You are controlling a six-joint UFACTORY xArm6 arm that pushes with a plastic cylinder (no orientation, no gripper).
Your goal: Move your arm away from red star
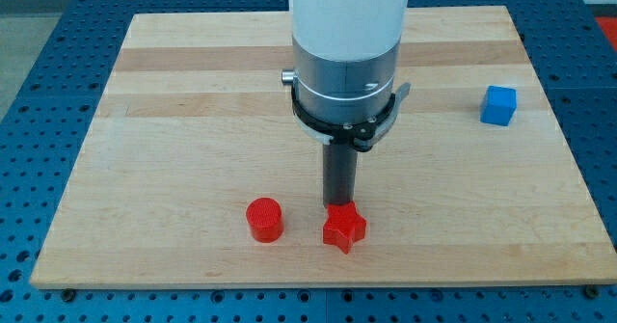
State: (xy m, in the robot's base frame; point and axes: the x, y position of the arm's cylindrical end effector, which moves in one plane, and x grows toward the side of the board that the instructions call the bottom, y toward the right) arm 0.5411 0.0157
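So I've got no jaws to open or close here, just the rod, and nothing is gripped. Using the red star (344, 228) as the landmark: off to its left, near but not touching, sits a red cylinder (264, 219). The star itself is low on the wooden board (174, 101), close to the board's bottom edge. My tip (337, 204) is right at the star's top side, touching it or as good as; the star hides the very end, so I can't swear to contact. Way off to the star's upper right, well apart, there's a blue cube (498, 104) near the board's right edge.

Best way to do this, I reckon: back straight off toward the view's top, away from the star, so I don't drag or nudge it. Loads of bare wood up there. Going sideways left risks clipping the cylinder, and down past the star there's barely any board.
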